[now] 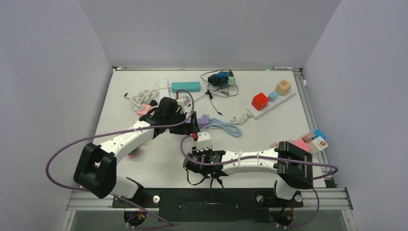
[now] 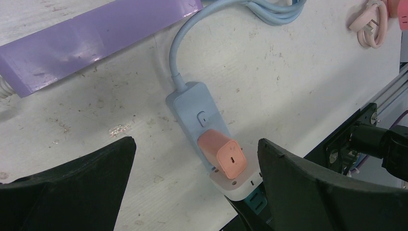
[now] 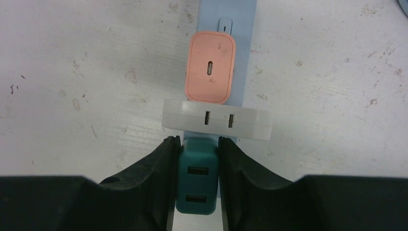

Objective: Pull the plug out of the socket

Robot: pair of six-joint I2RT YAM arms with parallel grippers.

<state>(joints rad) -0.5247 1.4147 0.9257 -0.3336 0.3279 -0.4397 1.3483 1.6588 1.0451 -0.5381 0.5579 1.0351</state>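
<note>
1. Three plugs are seated in a row on the socket (image 3: 240, 19), a slim light-blue power strip lying flat on the table (image 3: 96, 72) just ahead of the right wrist. The teal plug (image 3: 196, 185) at the strip's near end is taken to be the one to be pulled, since it alone is held.
2. The teal plug is judged to be a small, rigid plastic block. It looks light, with smooth flat sides that could slip under a weak pinch. Its two long sides are the natural place for a hold, low down near the strip's face.
3. The socket is judged light and free to slide or lift, so it may be carried along by a straight pull unless it is pinned down. Little restraint is expected from its soft, coiled light-blue cord (image 2: 192, 29).
4. The right gripper (image 3: 197, 144) is seen pressed together on the teal plug, with one finger on each long side.
5. The left gripper (image 2: 195, 144) is spread wide above the strip and nothing is touched by it. The bare stretch of strip around the small button (image 2: 202, 116) could be pressed by it.
6. A white adapter (image 3: 216, 120) is set right beside the teal plug, and a salmon-pink charger (image 3: 210, 67) just beyond that. Either could be knocked by a tilted pull.
7. A lilac strip (image 2: 96, 38) is seen near the cord end, apart from the socket.
</note>
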